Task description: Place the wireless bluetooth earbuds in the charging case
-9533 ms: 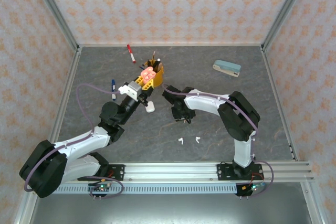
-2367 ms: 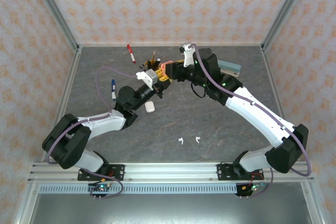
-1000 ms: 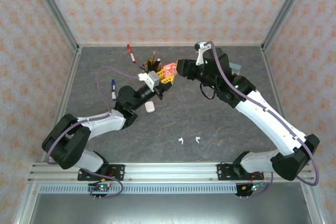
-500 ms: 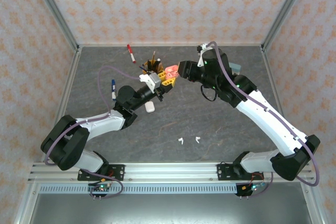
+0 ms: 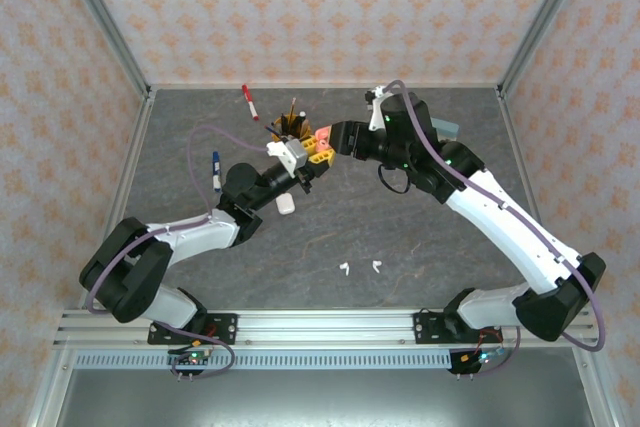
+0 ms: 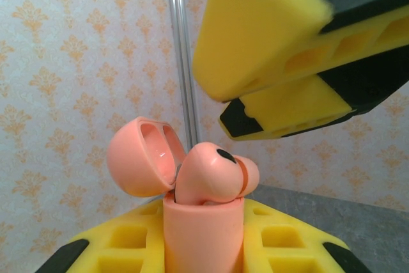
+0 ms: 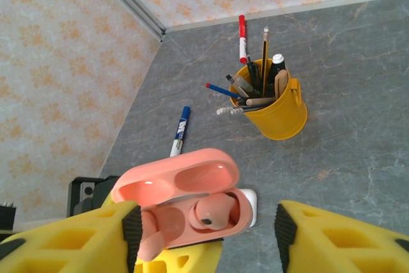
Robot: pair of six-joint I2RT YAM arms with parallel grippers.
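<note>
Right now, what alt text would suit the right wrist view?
An open pink case with a pink earbud in it, between two spread yellow fingers. Behind it, a yellow cup of pens and a loose blue pen on a grey table.

3 walls [image 5: 300, 7] close in the workspace, papered cream with a repeating orange floral motif. 2 bare metal posts slant up from the back corners, 1 on the left [image 5: 104, 17] and 1 on the right [image 5: 540, 22]. The tabletop [image 5: 330, 232] is dark grey with pale marble-like veining. A silver rail [image 5: 330, 320] runs along its near edge. The light is soft and even, and shadows are faint.
</note>
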